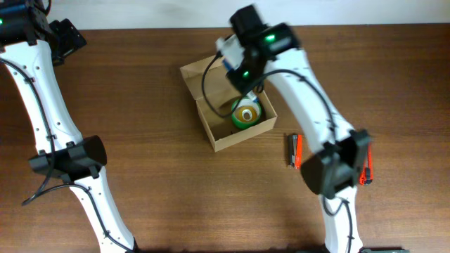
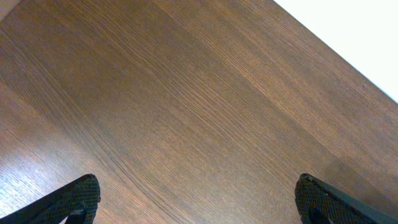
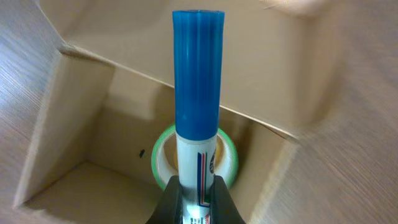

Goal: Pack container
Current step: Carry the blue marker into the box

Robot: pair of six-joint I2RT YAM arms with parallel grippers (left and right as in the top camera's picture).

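While the box (image 1: 242, 138) sits open mid-table (image 1: 140, 105), flap tilted back, a green tape roll (image 1: 245, 114) lies inside. The right gripper (image 3: 197, 202) pinches a blue-capped marker (image 3: 197, 81) above it; the marker's striped label is too small to read. The left gripper (image 2: 198, 198) hangs spread over the tabletop. An orange-and-black item (image 1: 296, 150) lies near the box.

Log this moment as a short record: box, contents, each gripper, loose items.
container: cardboard box, lid open, on the table
inside: green tape roll, lying flat
right gripper: shut on blue-capped marker, pointed into the box above the roll
left gripper: open, empty, over bare wood
loose: orange-and-black pen-like item on the table, right of the box
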